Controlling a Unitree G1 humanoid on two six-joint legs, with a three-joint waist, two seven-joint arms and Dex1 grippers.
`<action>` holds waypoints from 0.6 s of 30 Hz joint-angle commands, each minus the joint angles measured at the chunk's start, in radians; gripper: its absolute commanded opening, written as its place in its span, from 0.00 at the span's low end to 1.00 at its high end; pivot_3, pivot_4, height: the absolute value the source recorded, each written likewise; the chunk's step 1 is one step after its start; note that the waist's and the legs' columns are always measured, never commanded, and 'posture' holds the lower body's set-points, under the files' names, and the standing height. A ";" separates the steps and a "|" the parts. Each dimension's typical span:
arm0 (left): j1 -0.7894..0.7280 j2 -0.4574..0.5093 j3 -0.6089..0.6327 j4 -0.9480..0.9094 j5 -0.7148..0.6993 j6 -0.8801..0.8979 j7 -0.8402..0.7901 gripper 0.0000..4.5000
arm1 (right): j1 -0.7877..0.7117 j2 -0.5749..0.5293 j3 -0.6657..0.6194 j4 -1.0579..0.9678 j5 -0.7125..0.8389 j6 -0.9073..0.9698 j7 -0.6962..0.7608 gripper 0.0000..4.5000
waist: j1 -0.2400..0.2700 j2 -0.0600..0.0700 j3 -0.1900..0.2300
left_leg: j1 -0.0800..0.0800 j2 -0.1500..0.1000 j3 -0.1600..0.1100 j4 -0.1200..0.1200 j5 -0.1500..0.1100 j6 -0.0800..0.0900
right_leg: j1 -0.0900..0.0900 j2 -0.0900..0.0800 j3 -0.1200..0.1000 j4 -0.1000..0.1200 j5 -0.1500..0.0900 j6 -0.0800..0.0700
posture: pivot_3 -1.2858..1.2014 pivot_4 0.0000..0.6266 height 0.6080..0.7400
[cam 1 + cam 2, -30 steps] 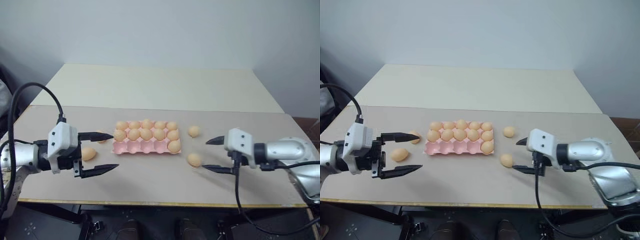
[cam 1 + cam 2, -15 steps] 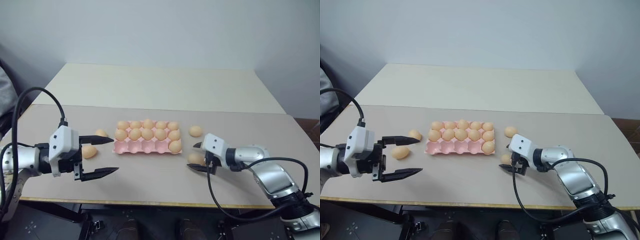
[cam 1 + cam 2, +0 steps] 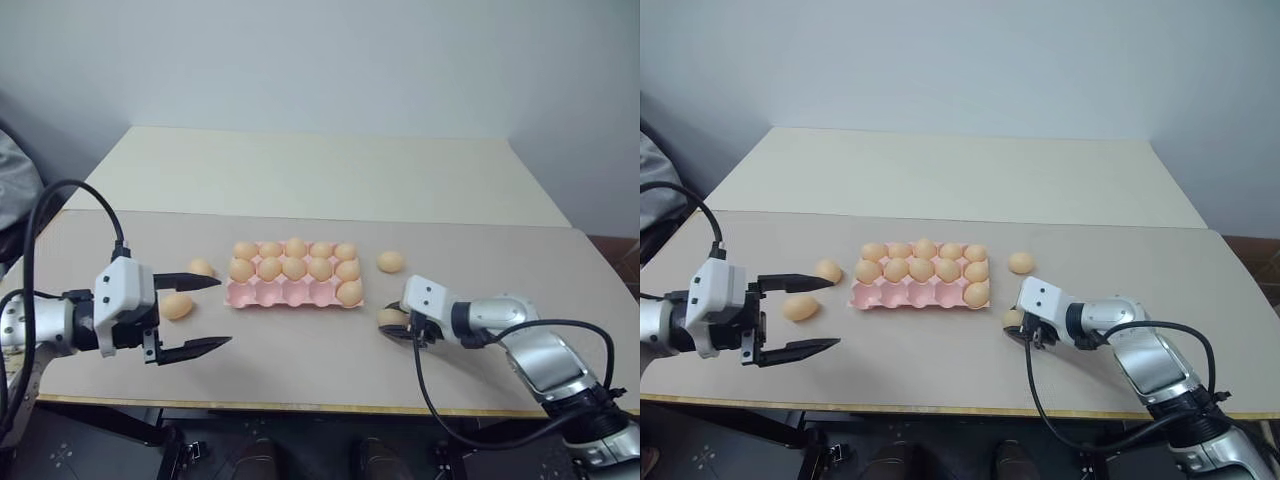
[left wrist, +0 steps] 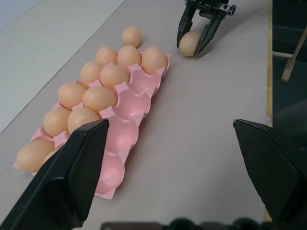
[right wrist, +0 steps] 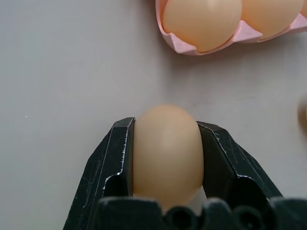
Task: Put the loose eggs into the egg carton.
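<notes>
The pink egg carton (image 3: 282,294) lies mid-table; eggs fill its two back rows and the front row's right-end cup (image 3: 349,292). The other front cups (image 4: 125,122) are bare. To the right of the carton's front corner, my right gripper (image 3: 390,325) is shut on a loose egg (image 5: 166,148) that rests on the table. Another loose egg (image 3: 390,261) lies behind it. Two more loose eggs (image 3: 177,305) (image 3: 201,267) lie left of the carton. My left gripper (image 3: 223,311) hangs open just right of the nearer one, holding nothing.
The tan table's front edge (image 3: 320,405) runs close below both grippers. A paler table (image 3: 320,170) adjoins at the back. Black cables (image 3: 70,200) loop off both arms.
My right gripper came down and in toward the egg by the carton's corner, then shut on it. The left arm has stayed put.
</notes>
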 commanded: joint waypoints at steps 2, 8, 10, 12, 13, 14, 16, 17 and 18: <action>0.030 0.015 0.059 0.008 0.019 -0.024 -0.004 1.00 | -0.062 -0.013 -0.071 -0.099 0.026 0.023 -0.004 0.40 | -0.004 0.000 0.000 | 0.000 0.000 0.000 0.000 0.000 0.000 | 0.000 0.000 0.000 0.000 0.000 0.000 | 0.52 0.24 1.00; 0.070 0.016 0.090 0.041 0.035 -0.038 -0.014 1.00 | -0.185 0.081 -0.060 -0.150 0.054 0.093 -0.046 0.40 | -0.012 0.000 0.000 | 0.000 0.002 0.001 -0.001 0.000 0.000 | -0.002 0.001 0.000 0.001 0.000 0.000 | 0.52 0.24 1.00; 0.083 0.014 0.098 0.037 0.032 -0.034 -0.011 1.00 | -0.213 0.126 -0.028 -0.114 0.035 0.074 -0.064 0.40 | -0.012 0.000 0.000 | -0.001 0.002 0.001 -0.001 0.000 0.000 | -0.003 0.001 -0.001 0.001 0.000 -0.001 | 0.52 0.24 1.00; 0.095 0.012 0.101 0.032 0.034 -0.033 -0.008 1.00 | -0.238 0.172 0.006 -0.071 0.015 0.054 -0.078 0.40 | -0.013 0.000 0.000 | -0.005 0.001 0.001 -0.001 0.000 0.000 | -0.007 0.000 0.000 0.001 0.000 -0.001 | 0.52 0.24 1.00; 0.099 0.013 0.102 0.027 0.036 -0.030 -0.003 1.00 | -0.253 0.203 0.024 -0.046 0.009 0.049 -0.087 0.40 | -0.013 0.000 0.000 | -0.007 0.001 0.002 -0.001 0.000 0.000 | -0.009 0.000 0.000 0.001 0.001 -0.001 | 0.52 0.24 1.00; 0.101 0.013 0.102 0.024 0.038 -0.029 0.000 1.00 | -0.262 0.224 0.035 -0.029 0.005 0.045 -0.092 0.40 | -0.014 0.000 0.000 | -0.008 0.001 0.002 -0.001 0.000 0.000 | -0.010 0.000 0.001 0.002 0.001 -0.001 | 0.52 0.24 1.00; 0.108 0.011 0.108 0.010 0.032 -0.021 0.008 1.00 | -0.285 0.279 0.062 0.019 -0.010 0.025 -0.109 0.40 | -0.017 0.000 0.000 | -0.008 0.001 0.003 -0.001 0.000 0.000 | -0.011 0.000 0.001 0.003 0.001 -0.001 | 0.52 0.24 1.00; 0.111 0.010 0.110 0.004 0.030 -0.019 0.011 1.00 | -0.291 0.294 0.069 0.034 -0.017 0.017 -0.113 0.40 | -0.018 0.000 0.000 | -0.009 0.001 0.003 -0.001 0.000 0.000 | -0.012 0.000 0.001 0.003 0.002 -0.001 | 0.52 0.24 1.00; 0.116 0.010 0.114 -0.003 0.027 -0.016 0.013 1.00 | -0.299 0.314 0.081 0.061 -0.029 0.002 -0.120 0.40 | -0.020 0.000 0.000 | -0.008 0.001 0.003 -0.001 0.000 0.000 | -0.012 0.001 0.001 0.004 0.002 -0.001 | 0.52 0.24 1.00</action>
